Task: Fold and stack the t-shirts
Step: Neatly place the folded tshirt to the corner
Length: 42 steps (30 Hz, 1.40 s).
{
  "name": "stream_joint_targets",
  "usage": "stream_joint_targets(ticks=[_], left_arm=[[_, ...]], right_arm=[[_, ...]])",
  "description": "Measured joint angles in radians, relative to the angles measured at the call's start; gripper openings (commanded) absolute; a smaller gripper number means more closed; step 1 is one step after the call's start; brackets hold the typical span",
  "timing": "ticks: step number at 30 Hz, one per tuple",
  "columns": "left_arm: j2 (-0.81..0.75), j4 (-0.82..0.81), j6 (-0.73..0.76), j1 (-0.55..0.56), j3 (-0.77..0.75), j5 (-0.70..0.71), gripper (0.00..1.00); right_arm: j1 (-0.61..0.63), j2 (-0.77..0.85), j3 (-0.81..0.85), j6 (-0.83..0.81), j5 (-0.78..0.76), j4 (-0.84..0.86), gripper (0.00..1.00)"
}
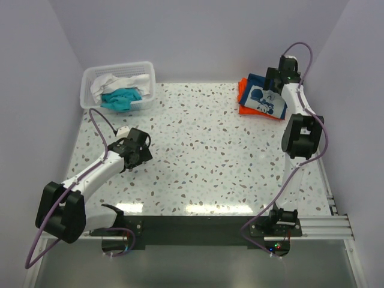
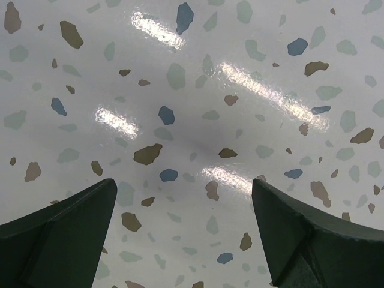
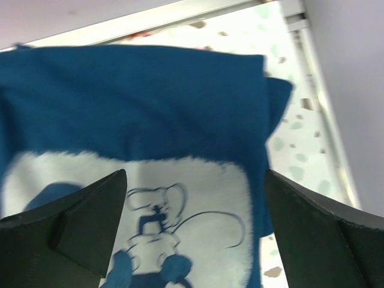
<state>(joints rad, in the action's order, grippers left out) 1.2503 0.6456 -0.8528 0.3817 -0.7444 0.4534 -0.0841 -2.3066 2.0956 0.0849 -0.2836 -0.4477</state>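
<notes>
At the back right, a folded navy blue t-shirt (image 1: 267, 100) with a white print lies on top of a folded orange t-shirt (image 1: 243, 90). My right gripper (image 1: 274, 80) hovers just over this stack. In the right wrist view it (image 3: 195, 177) stands open, its jaws wide apart above the navy shirt (image 3: 150, 96), with nothing between them. A teal t-shirt (image 1: 123, 99) and a white t-shirt (image 1: 117, 81) lie crumpled in the basket. My left gripper (image 1: 139, 151) is open over bare table at the left, and the left wrist view shows it (image 2: 184, 183) holding nothing.
The white slatted basket (image 1: 150, 78) stands at the back left corner. The speckled tabletop (image 1: 210, 150) is walled on the left, back and right. A metal rail (image 1: 312, 225) runs along the near edge by the right arm's base.
</notes>
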Motion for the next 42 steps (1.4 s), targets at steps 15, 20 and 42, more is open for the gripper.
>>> stream_joint_targets(ticks=[15,20,42], left_arm=[[-0.004,-0.001,0.0,0.0,0.0,-0.003,1.0],[-0.013,-0.002,0.0,0.0,0.0,-0.003,1.0],[-0.013,-0.002,0.001,0.0,0.0,-0.003,1.0]], right_arm=[[0.166,0.051,-0.026,-0.189,0.043,0.019,0.99],[0.217,0.051,-0.092,-0.293,-0.016,0.045,0.99],[0.319,0.075,-0.337,-0.568,-0.124,0.122,0.99]])
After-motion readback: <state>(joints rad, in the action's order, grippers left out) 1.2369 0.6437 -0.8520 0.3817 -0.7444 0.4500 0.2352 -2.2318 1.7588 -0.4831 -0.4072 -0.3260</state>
